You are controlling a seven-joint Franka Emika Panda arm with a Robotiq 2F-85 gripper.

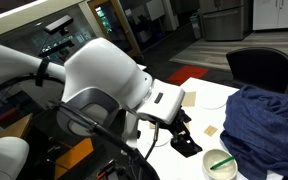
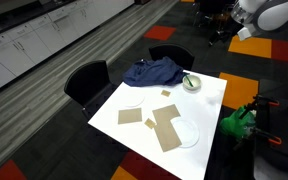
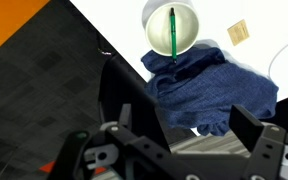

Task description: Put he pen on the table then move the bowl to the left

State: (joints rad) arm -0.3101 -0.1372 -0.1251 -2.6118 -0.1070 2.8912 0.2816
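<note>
The thin green pen (image 3: 173,30) lies in the small round cream-white bowl (image 3: 154,35) on the white table (image 3: 284,20). The black tool (image 3: 189,115) hangs above with its jaws apart and empty. The pen step seems not yet begun; next, the tool needs to descend and pinch the pen.

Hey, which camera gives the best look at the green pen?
The wrist view: the pen shows full length from above, lying in the bowl. In exterior view 2 it is only a tiny green mark in that bowl.
</note>
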